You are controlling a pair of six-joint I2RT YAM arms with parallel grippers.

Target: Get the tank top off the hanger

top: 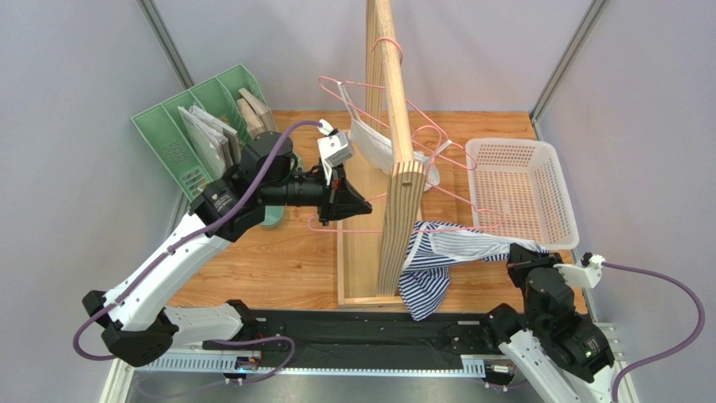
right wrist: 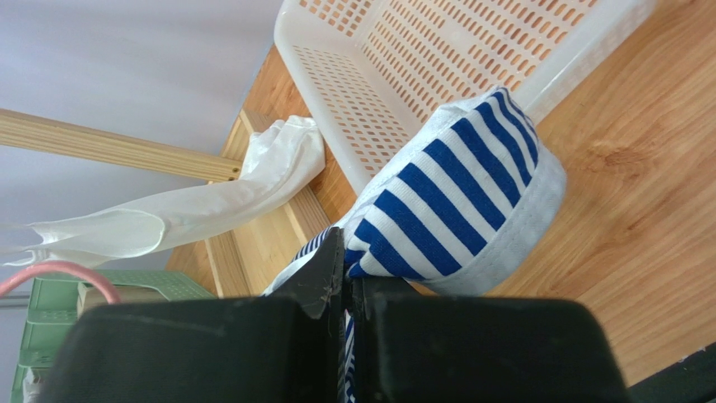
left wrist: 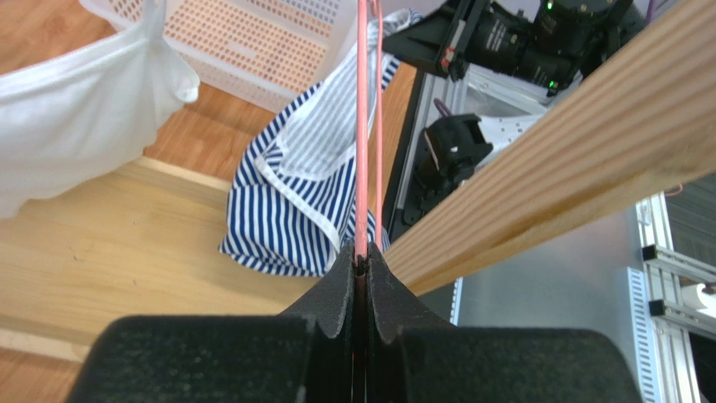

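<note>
**Both jaws clenched, the pull made**

The jaws of the left gripper (left wrist: 363,262) are pressed together on the pink wire hanger (left wrist: 361,151), whose two thin strands run straight out from between them. The jaws of the right gripper (right wrist: 344,256) are pinched on a fold of the blue-and-white striped tank top (right wrist: 458,189), which bunches up just beyond them.

The tank top slumps toward the near edge of the tabletop. It is to the right of the tall wooden clothes rack (top: 395,168) and just before the near end of the white perforated plastic basket (top: 511,143), which lies along the right edge.

The removal looks finished. The cloth sags below the wire instead of hanging spread on it. The hanger's far end shows close above the top's upper hem. No strap is looped over that end. What seems left is to move the empty hanger away and put the cloth down.

A white garment (top: 370,143) hangs from a second hanger on the rack, apart from both grips.

No brand, label or legible writing shows on the cloth, the basket or the rack.
</note>
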